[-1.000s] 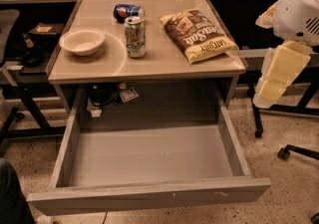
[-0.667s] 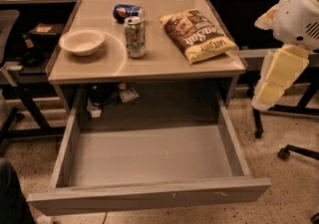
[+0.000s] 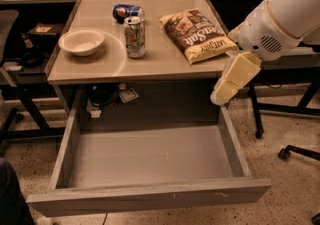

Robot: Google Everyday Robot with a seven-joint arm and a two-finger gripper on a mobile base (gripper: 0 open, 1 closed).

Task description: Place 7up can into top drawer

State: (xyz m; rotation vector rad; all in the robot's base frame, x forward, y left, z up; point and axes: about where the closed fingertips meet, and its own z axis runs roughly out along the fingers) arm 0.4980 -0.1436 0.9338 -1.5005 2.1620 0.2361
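Observation:
The 7up can [image 3: 134, 36] stands upright on the desk top, white and green with a silver top, between the bowl and the chip bag. The top drawer [image 3: 150, 196] is pulled wide open below the desk, and its grey inside is bare but for a black object and white tags at the back left. My gripper [image 3: 221, 95] is the cream end of the white arm [image 3: 280, 19]. It hangs at the desk's front right corner, above the drawer's right side wall. It is well to the right of the can and holds nothing that I can see.
A dark blue Pepsi can [image 3: 126, 11] lies on its side just behind the 7up can. A white bowl [image 3: 82, 41] sits at the left and a chip bag [image 3: 196, 34] at the right. Chair legs and castors [image 3: 285, 153] stand on the floor to the right.
My arm has swung left, from out beside the desk to the desk's front right corner. The can, bowl, bag and drawer have not moved.

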